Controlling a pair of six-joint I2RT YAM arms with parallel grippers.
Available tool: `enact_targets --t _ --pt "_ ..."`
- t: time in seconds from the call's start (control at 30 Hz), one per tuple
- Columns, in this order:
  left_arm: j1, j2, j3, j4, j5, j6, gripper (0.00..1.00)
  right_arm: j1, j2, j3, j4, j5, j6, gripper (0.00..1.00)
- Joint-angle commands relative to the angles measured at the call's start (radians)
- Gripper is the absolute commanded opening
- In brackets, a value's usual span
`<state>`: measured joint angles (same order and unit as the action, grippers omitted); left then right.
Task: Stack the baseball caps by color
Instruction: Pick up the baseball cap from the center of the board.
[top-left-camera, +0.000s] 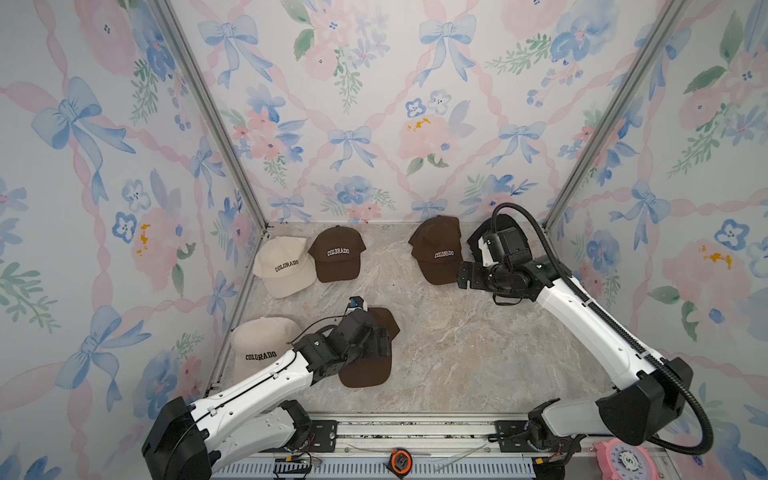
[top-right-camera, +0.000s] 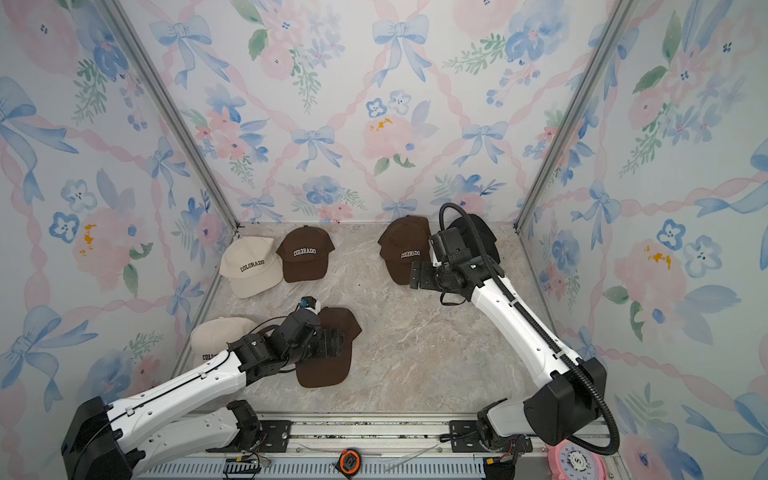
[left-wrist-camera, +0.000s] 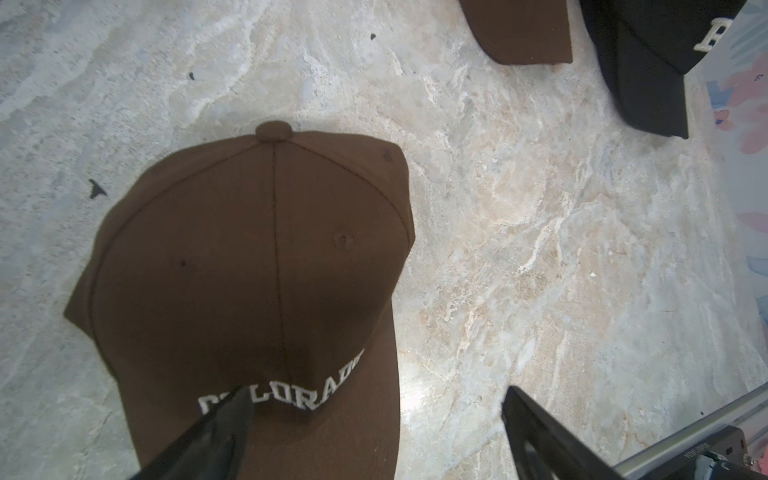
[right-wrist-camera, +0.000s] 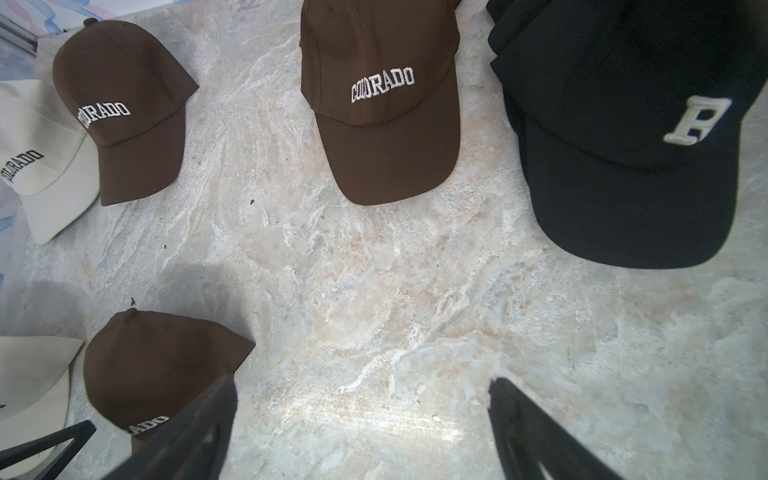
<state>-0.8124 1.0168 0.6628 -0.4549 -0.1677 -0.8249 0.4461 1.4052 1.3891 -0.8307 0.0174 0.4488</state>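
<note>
In both top views the caps lie spread on the marble worktop (top-left-camera: 457, 353). A cream cap (top-left-camera: 284, 266) and a brown cap (top-left-camera: 337, 254) sit touching near the far left corner. A second brown cap (top-left-camera: 437, 249), which may already be a pile, lies toward the far right, and black caps (top-right-camera: 484, 237) lie in the far right corner, mostly hidden by the right arm. A second cream cap (top-left-camera: 259, 345) is at the left edge, and a third brown cap (top-left-camera: 368, 370) lies just beside it under the left gripper (top-left-camera: 380, 343). The right gripper (top-left-camera: 467, 274) hangs near the brim of the far right brown cap, holding nothing.

In the left wrist view the jaws are spread, and one finger (left-wrist-camera: 224, 419) is over the white letters of the brown cap (left-wrist-camera: 249, 266) while the other stands over bare marble. I think this offset is the risk: on closing, the jaws may pinch only a fold of the soft front panel, so the cap could slip out or hang crooked. The crown may also collapse.

In the right wrist view the jaws are also spread over bare worktop (right-wrist-camera: 374, 291), with the black cap with its white letter (right-wrist-camera: 623, 145) well apart from them. Here a reach toward the brown caps could push the black pile, because the arm is very near it.
</note>
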Motion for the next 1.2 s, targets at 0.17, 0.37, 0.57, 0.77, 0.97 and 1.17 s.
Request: enact_targets --t 0.17,0.37,0.57,0.77,0.97,1.17 --pt "-0.004 0.022 0.01 -0.028 -0.031 -0.015 0.96 0.007 -0.015 0.117 -0.094 -0.086 -0.021 0.96" --pt "-0.004 0.052 0.044 -0.057 -0.046 -0.007 0.96 0.004 0.018 0.201 -0.128 -0.141 -0.029 0.96" --pt "-0.004 0.042 0.052 -0.104 -0.081 -0.022 0.94 0.0 0.037 0.241 -0.143 -0.179 -0.043 0.96" --pt "-0.004 0.037 0.044 -0.123 -0.111 -0.025 0.87 -0.023 0.023 0.201 -0.13 -0.21 -0.073 0.96" --pt "-0.004 0.081 0.058 -0.141 -0.138 -0.024 0.81 -0.039 -0.011 0.127 -0.099 -0.236 -0.067 0.96" --pt "-0.004 0.133 0.109 -0.151 -0.152 -0.019 0.73 -0.05 -0.06 0.075 -0.076 -0.228 -0.054 0.96"
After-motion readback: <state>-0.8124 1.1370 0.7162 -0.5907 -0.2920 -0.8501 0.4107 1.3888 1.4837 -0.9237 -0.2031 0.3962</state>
